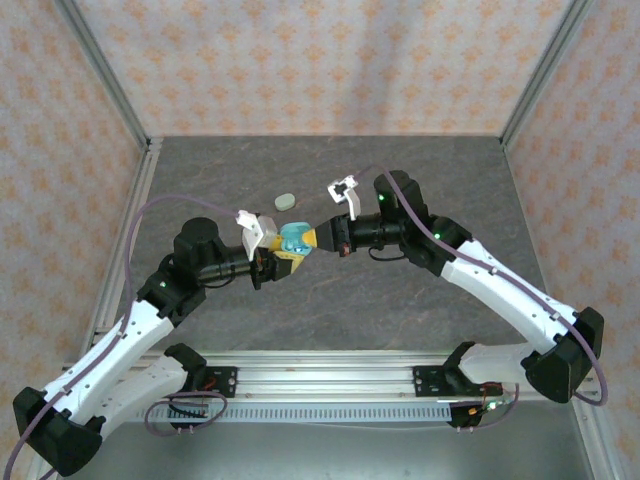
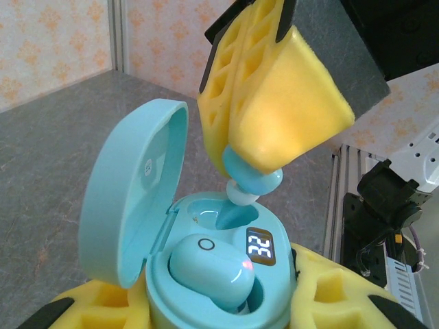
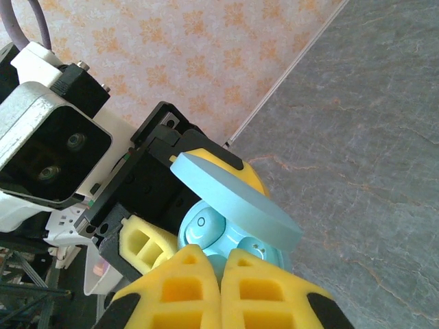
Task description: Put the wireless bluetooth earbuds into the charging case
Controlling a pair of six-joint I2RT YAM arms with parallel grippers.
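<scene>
the grey surface (image 1: 400, 300) carries little: the two arms meet above its middle, and one small pale oval thing (image 1: 285, 201) lies just behind them, too small to identify. the left hand (image 1: 283, 258) comes in from the left and is clamped around the base of the charging case (image 2: 271, 282), holding it up with its lid (image 2: 130, 199) swung open to the back. the right hand (image 2: 267, 103) reaches in from the right with its yellow foam fingers pressed together, pinching the held earbud (image 2: 252, 184) at their tips, its stem pointing down into the empty socket (image 2: 212, 209) on the far side of the case from the left hand. that bud looks to be at the mouth of the socket, perhaps just entering, but not dropped in. the seated earbud (image 2: 209, 271) lies in the near socket with a red light on it, and the small display (image 2: 260, 248) beside it reads 32. i judge this case half filled: one bud is home, the second is lined up and needs to be pushed down and released. whether more buds wait elsewhere i cannot tell.
</scene>
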